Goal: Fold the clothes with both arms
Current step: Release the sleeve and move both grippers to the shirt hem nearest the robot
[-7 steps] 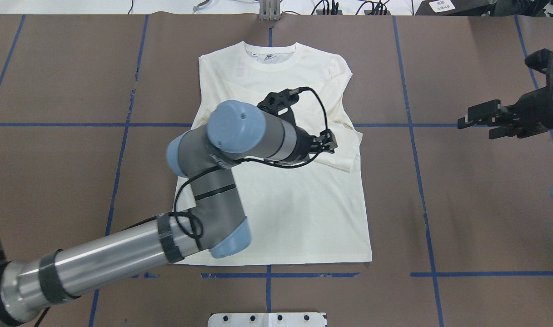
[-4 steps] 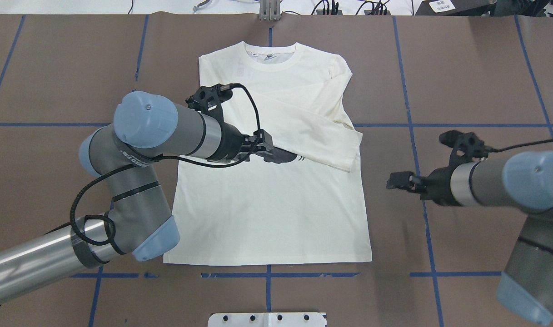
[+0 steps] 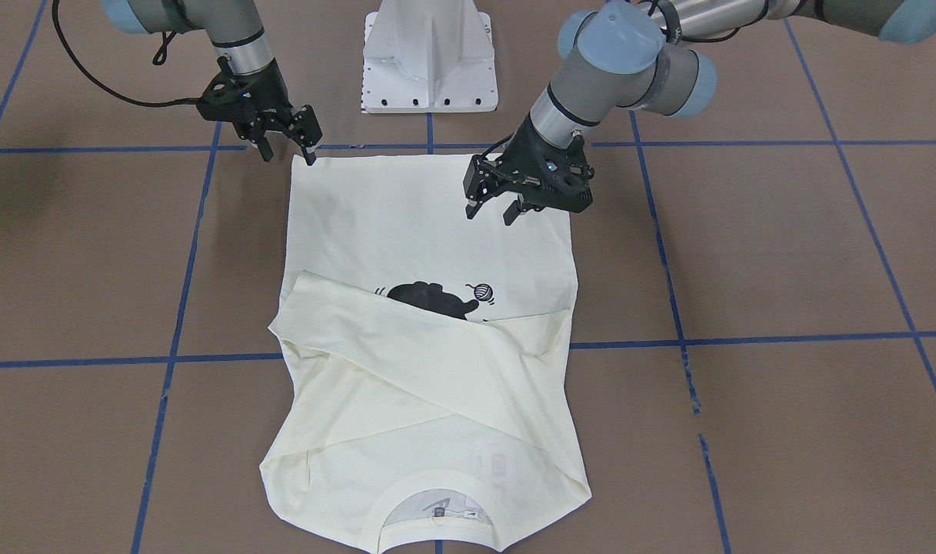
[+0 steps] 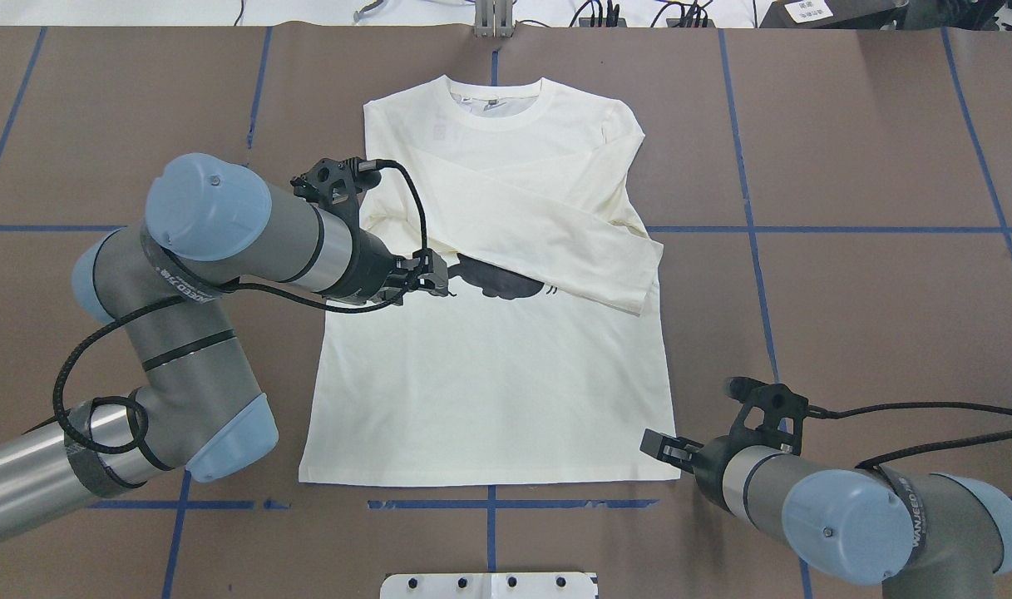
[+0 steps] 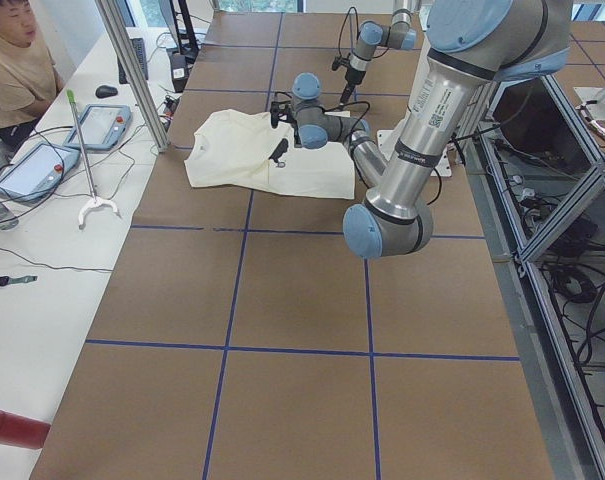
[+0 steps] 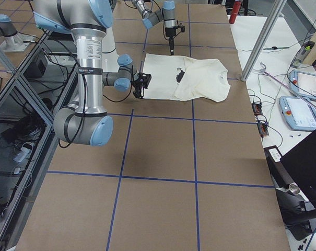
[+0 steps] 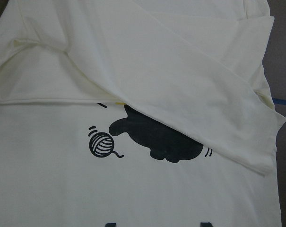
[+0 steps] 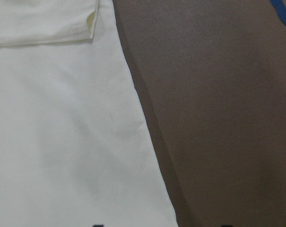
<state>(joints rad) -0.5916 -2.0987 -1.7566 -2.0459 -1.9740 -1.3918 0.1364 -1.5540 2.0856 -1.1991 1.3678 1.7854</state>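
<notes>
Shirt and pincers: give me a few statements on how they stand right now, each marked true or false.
1. Both sleeves lie folded across the chest of the shirt. True.
2. The left pincer is shut on a sleeve. False: its fingers are apart, it holds nothing, and it is over the shirt's body beside the print.
3. The right pincer is open near a hem corner. True.
4. The cat print shows in full. False: a folded sleeve covers its upper part.

Brown table (image 4: pixel 888 125) gridded with blue tape (image 4: pixel 514 504); white bench (image 5: pixel 22 340) alongside.
</notes>
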